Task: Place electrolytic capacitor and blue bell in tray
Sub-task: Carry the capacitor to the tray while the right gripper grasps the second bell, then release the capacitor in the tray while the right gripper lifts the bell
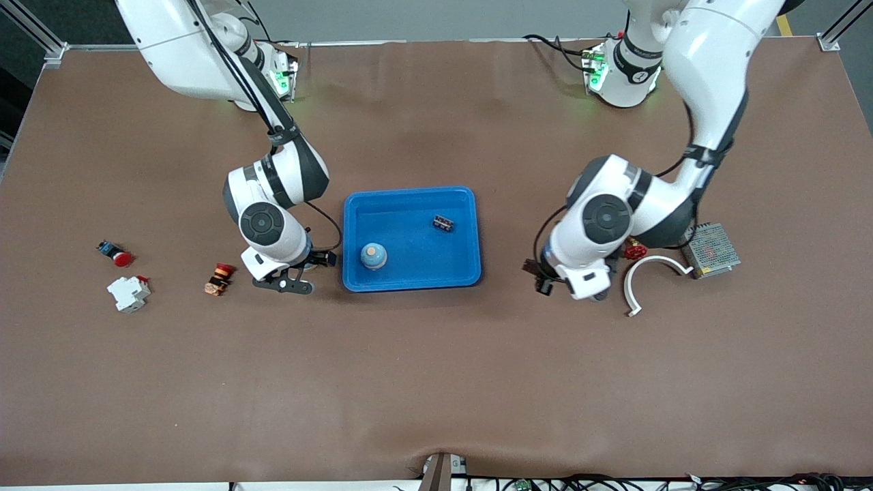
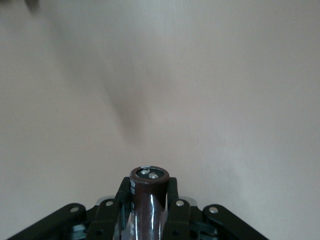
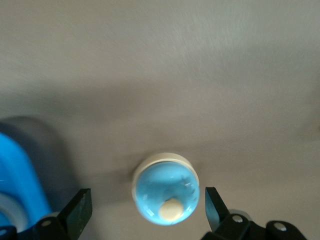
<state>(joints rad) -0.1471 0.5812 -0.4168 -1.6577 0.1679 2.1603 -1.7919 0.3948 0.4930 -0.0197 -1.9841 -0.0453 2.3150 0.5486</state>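
Blue bell [image 3: 166, 192], bright blue tray [image 1: 411, 196], seemingly brown capacitor [image 2: 149, 200].

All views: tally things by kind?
Tray: 1
Bells: 2, one in tray, one on table inside open right gripper
Capacitor: 1, in left gripper
Dark part in tray: 1
Red-capped switches: 2
White breaker: 1
Red valve wheel: 1
White curved clip: 1
Metal box: 1
Total: 11
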